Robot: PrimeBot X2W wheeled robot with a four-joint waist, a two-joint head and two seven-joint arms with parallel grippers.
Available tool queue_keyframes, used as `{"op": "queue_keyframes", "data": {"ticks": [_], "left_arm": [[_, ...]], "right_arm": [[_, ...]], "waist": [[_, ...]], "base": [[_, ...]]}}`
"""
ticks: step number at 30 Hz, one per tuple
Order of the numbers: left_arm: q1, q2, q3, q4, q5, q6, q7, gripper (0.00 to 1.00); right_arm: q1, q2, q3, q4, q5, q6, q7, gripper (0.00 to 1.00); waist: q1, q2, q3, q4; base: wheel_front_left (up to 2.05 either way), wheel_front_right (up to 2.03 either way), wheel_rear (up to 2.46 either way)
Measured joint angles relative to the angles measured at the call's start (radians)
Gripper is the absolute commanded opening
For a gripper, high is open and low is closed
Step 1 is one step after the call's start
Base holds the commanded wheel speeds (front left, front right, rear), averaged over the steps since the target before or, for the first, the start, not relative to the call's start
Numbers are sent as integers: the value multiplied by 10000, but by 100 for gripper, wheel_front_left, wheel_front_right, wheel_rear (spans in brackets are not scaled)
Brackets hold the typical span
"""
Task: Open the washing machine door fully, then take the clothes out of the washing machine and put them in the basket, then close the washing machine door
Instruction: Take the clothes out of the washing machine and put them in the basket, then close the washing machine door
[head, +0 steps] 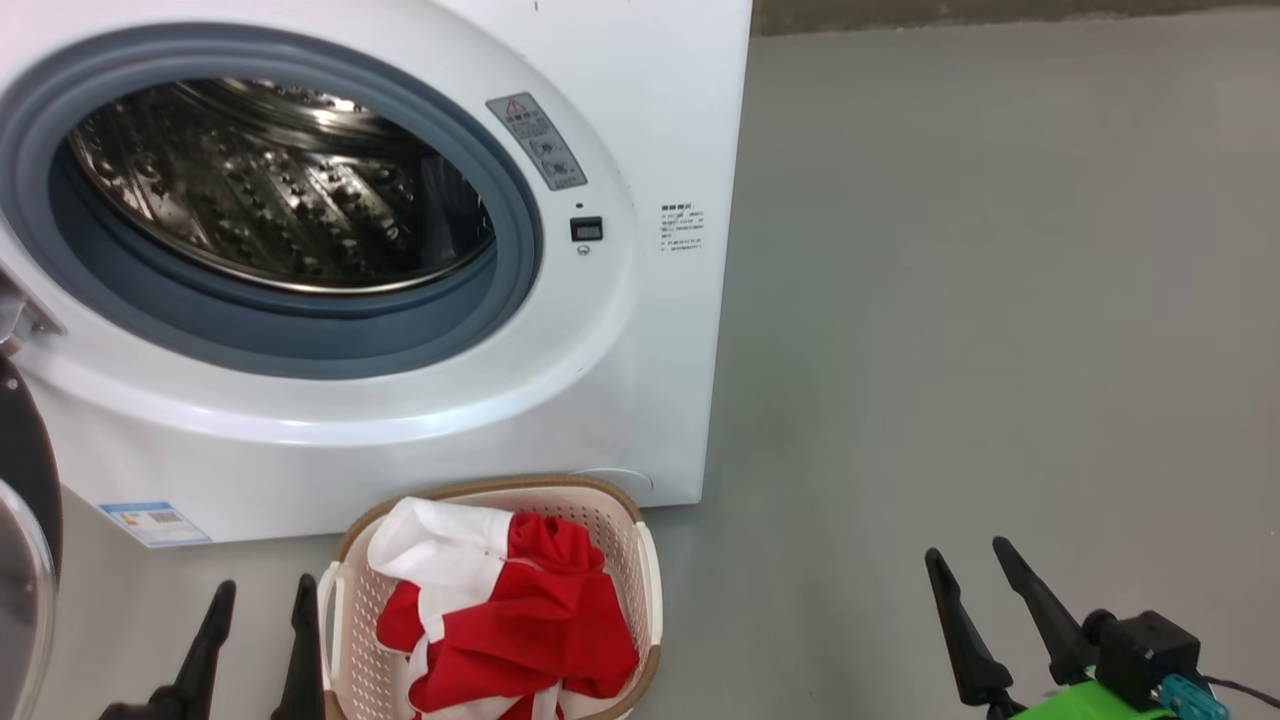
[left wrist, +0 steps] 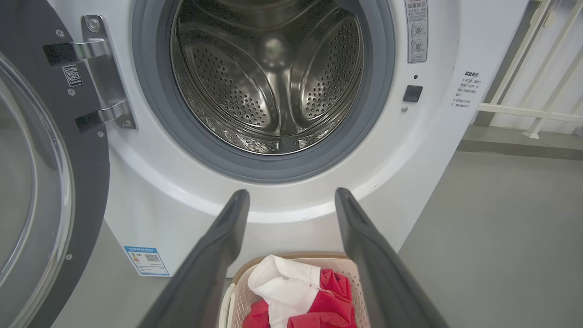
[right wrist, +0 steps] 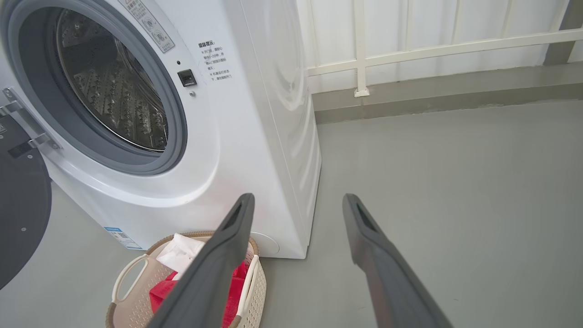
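Observation:
The white washing machine (head: 640, 330) (left wrist: 150, 200) (right wrist: 237, 150) stands with its steel drum (head: 270, 190) (left wrist: 268, 77) bare inside. Its black-rimmed door (head: 25, 560) (left wrist: 86, 182) (right wrist: 20, 218) is swung wide to the left on its hinge. Red and white clothes (head: 510, 620) (left wrist: 305, 296) (right wrist: 182, 269) lie heaped in the cream basket (head: 640, 560) (left wrist: 237, 291) (right wrist: 132, 296) on the floor before the machine. My left gripper (head: 262, 595) (left wrist: 291, 198) hangs open just left of the basket, holding nothing. My right gripper (head: 968, 555) (right wrist: 298, 202) is open over bare floor to the right.
Grey floor (head: 980, 300) spreads to the right of the machine. A white railing (right wrist: 410, 45) runs along the back wall behind it. A blue label (head: 155, 522) sits low on the machine's front.

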Motion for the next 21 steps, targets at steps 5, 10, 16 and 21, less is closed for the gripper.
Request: {"op": "queue_keyframes", "data": {"ticks": [5, 10, 16, 21], "left_arm": [[453, -10, 88, -380, 165, 0, 0, 100], [870, -36, 203, -727, 171, 0, 0, 100], [1009, -54, 322, -894, 178, 0, 0, 100], [1009, -59, 320, -905, 178, 0, 0, 100]], "right_arm": [[311, -82, -138, -104, 50, 0, 0, 100], [494, -98, -219, -205, 50, 0, 0, 100], [495, -100, -274, -295, 50, 0, 0, 100], [495, -98, -337, -303, 48, 0, 0, 100]], "waist": [[0, 0, -213, -4], [0, 0, -270, 25], [0, 0, -216, 43], [0, 0, -171, 60]], "base": [[0, 0, 0], [0, 0, 0], [0, 0, 0], [0, 0, 0]]}}
